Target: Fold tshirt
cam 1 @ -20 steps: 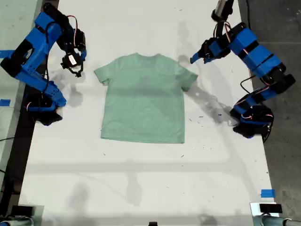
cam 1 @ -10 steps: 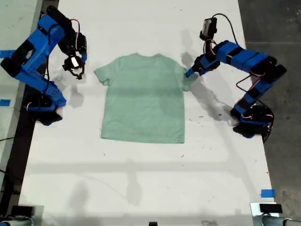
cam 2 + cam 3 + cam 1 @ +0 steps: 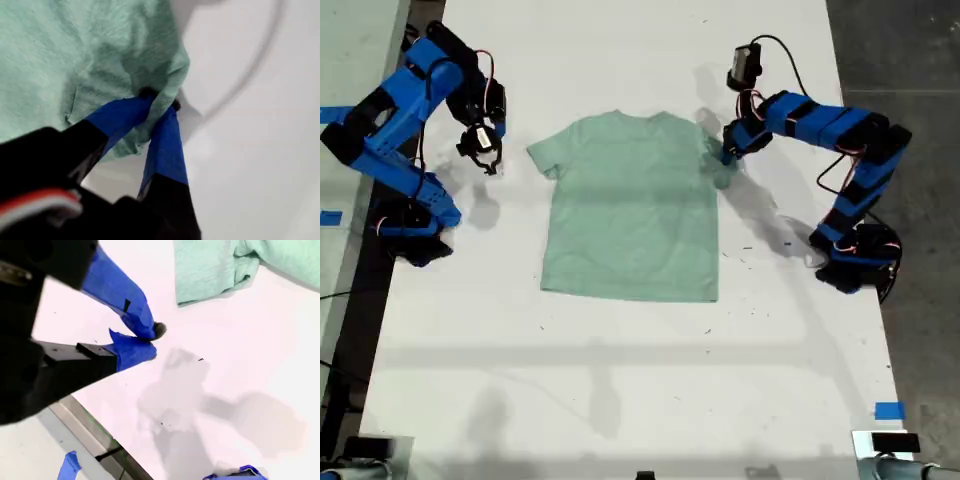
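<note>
The pale mint-green tshirt [image 3: 630, 210] lies flat on the white table, neck toward the far edge. My first gripper [image 3: 725, 153] is at the sleeve on the exterior view's right and is shut on it. In the first wrist view the blue fingertips [image 3: 167, 117] pinch a bunched fold of the tshirt [image 3: 75, 50]. My second gripper [image 3: 485, 150] hovers over bare table just beyond the other sleeve. Its jaws are shut on nothing [image 3: 150, 340], and the sleeve of the tshirt [image 3: 210, 265] lies a short way off.
The white table [image 3: 620, 380] stretches wide in front of the shirt. Both arm bases [image 3: 415, 225] [image 3: 855, 260] stand at the table's sides in the exterior view. Blue tape marks [image 3: 888, 410] sit near the edges.
My first gripper has come down from beside the shirt onto the sleeve and shut on it, bunching the sleeve. The shirt has slid slightly toward the exterior view's right. My second gripper barely moved.
</note>
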